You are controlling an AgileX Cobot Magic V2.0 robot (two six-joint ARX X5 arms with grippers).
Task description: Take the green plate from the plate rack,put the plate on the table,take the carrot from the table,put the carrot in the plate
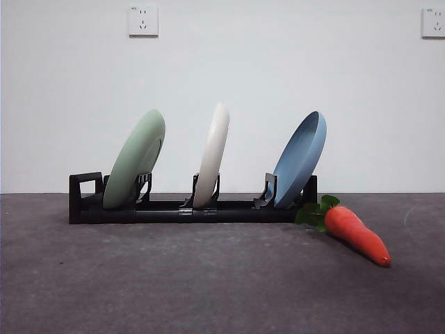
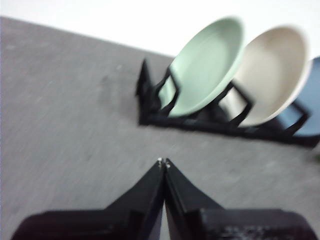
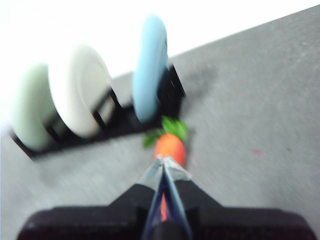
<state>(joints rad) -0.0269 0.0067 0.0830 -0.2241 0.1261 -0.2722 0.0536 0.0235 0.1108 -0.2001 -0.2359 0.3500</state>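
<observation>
Carrot (image 1: 358, 235) lies nearest on the table (image 1: 174, 285), off to the right in the front view, its tapered orange tip pointing forward and rightward and its green leaves just beside the right end of the plate rack (image 1: 181, 209). Behind it the long black rack runs across the table, with its squared loop handle at the left end. Three plates stand on edge in its holders, all leaning to the right: the green plate (image 1: 134, 169) in the slot next to the handle, a cream-white plate (image 1: 212, 155) in the middle, and a light blue plate (image 1: 300, 159) at the end closest to the carrot. A white wall with two sockets (image 1: 142, 20) rises behind. Neither arm shows in the front view. In the left wrist view, the left gripper (image 2: 163, 162) hangs above bare table with its jaws pressed together and nothing between them, the rack's handle end and the green plate ahead of it. In the right wrist view, which is blurred, the right gripper (image 3: 164, 160) has its jaws closed tip to tip and empty, poised above the carrot, whose thick end and leaves show just beyond the tips.
</observation>
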